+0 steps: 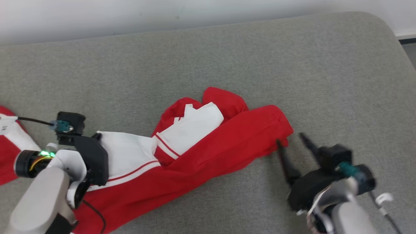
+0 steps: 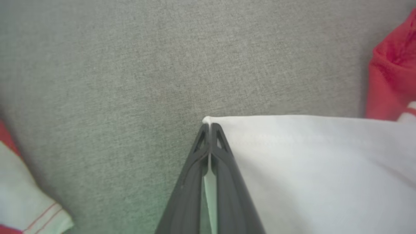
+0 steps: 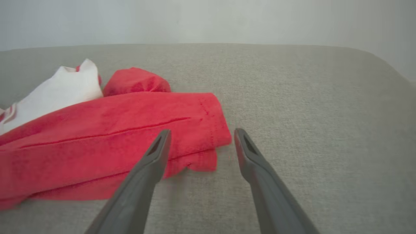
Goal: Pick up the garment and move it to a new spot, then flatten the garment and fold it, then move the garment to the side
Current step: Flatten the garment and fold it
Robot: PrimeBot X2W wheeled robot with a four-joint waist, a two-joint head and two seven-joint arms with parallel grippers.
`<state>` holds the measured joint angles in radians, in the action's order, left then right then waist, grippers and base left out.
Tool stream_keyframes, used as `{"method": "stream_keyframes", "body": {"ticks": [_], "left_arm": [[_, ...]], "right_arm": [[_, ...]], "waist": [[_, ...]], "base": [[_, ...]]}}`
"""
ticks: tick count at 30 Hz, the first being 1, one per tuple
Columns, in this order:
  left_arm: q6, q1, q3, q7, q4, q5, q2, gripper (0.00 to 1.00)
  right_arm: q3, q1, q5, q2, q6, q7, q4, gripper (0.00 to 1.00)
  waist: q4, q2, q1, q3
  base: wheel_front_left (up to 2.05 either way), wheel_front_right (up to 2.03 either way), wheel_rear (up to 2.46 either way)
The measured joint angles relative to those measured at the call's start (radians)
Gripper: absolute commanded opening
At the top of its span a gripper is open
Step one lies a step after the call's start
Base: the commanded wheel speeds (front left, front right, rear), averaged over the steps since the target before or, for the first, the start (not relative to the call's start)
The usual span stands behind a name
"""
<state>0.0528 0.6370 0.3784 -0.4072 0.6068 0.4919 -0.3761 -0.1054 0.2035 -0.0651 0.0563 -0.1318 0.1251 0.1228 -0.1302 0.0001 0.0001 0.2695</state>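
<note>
The grey padded surface [image 1: 227, 58] carries the red and white garment [image 1: 208, 152], a crumpled band whose long axis runs from the lower left of the head view up to right of centre. The left gripper [image 2: 210, 128] sits at the lower-left end, jaws pinching a white corner [image 2: 206, 119]. The right gripper [image 3: 201, 135] faces the red hem [image 3: 211, 123] at the opposite end. Its jaws are spread, one finger over the cloth and the other just beside it, so a short reach forward should bracket that hem.
</note>
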Motion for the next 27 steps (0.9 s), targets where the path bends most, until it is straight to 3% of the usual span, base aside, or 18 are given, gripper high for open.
{"method": "stream_keyframes", "body": {"ticks": [10,14,19,27], "left_arm": [[-0.009,-0.023,-0.006,0.000,-0.069,0.012,-0.019,0.00],[-0.009,-0.025,-0.002,-0.001,-0.087,0.019,-0.015,0.00],[-0.010,-0.027,0.007,-0.005,-0.104,0.021,-0.007,0.00],[-0.009,-0.025,0.010,0.000,-0.109,0.032,-0.007,0.00]], "right_arm": [[0.179,0.093,0.036,-0.004,0.000,0.227,-0.006,1.00],[0.174,0.151,0.043,0.001,0.000,0.352,0.007,1.00],[0.166,0.182,0.041,0.056,0.000,0.498,0.028,0.96],[0.115,0.222,-0.026,0.087,0.000,0.564,0.061,0.89]], "waist": [[0.064,0.0001,0.0000,0.005],[0.080,0.0001,0.0000,0.011],[0.095,0.0001,0.0000,0.015],[0.111,0.0000,-0.0001,0.022]], "base": [[0.00,0.00,0.00],[0.00,0.00,0.00],[0.00,0.00,0.00],[0.00,0.00,0.00]]}}
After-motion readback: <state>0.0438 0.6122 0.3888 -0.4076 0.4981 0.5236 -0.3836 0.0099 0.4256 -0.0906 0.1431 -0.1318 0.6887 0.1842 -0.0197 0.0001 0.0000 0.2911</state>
